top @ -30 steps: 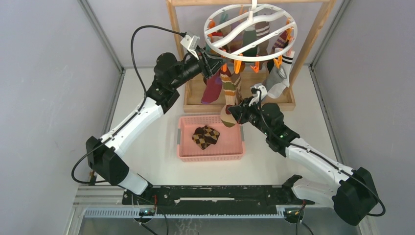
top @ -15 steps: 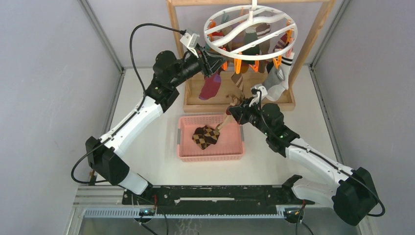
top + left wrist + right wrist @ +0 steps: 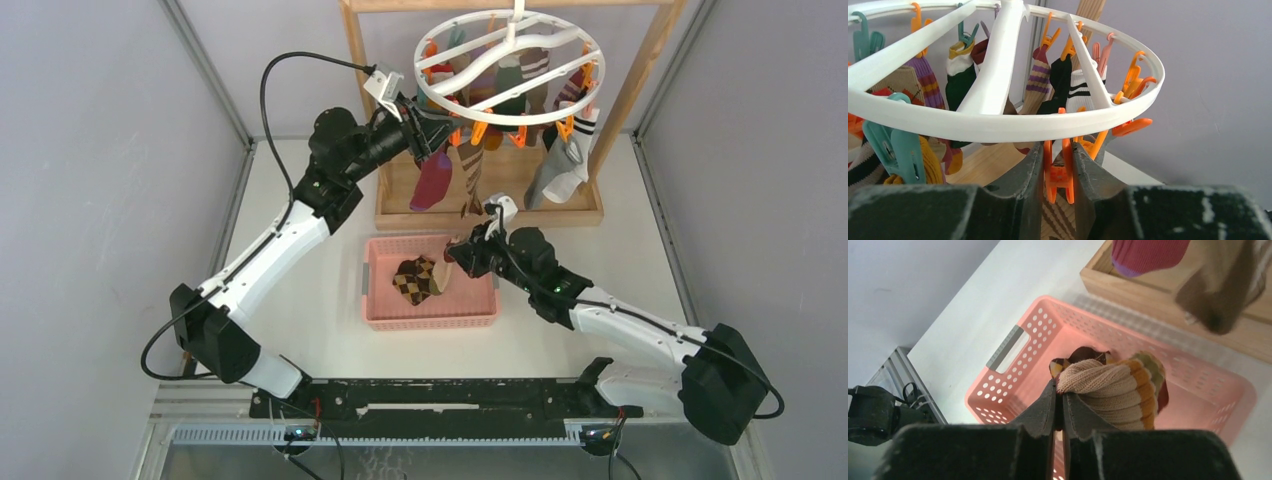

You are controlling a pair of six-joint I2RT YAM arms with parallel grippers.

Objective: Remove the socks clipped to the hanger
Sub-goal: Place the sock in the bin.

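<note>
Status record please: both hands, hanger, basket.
left hand: shut on an orange clip at the hanger rim
right hand: shut on a tan striped sock above the pink basket
basket contents: one brown argyle sock
hanger load: several socks clipped, including a maroon sock and a grey sock
next: likely release into basket

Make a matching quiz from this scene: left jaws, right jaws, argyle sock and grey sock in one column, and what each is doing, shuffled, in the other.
1. left jaws
2. right jaws
3. argyle sock
4. grey sock

A. lying in the pink basket
B. pinching an orange clip under the hanger
C. hanging from the hanger
D. gripping a tan striped sock over the basket

Pairs: 1-B, 2-D, 3-A, 4-C
</note>
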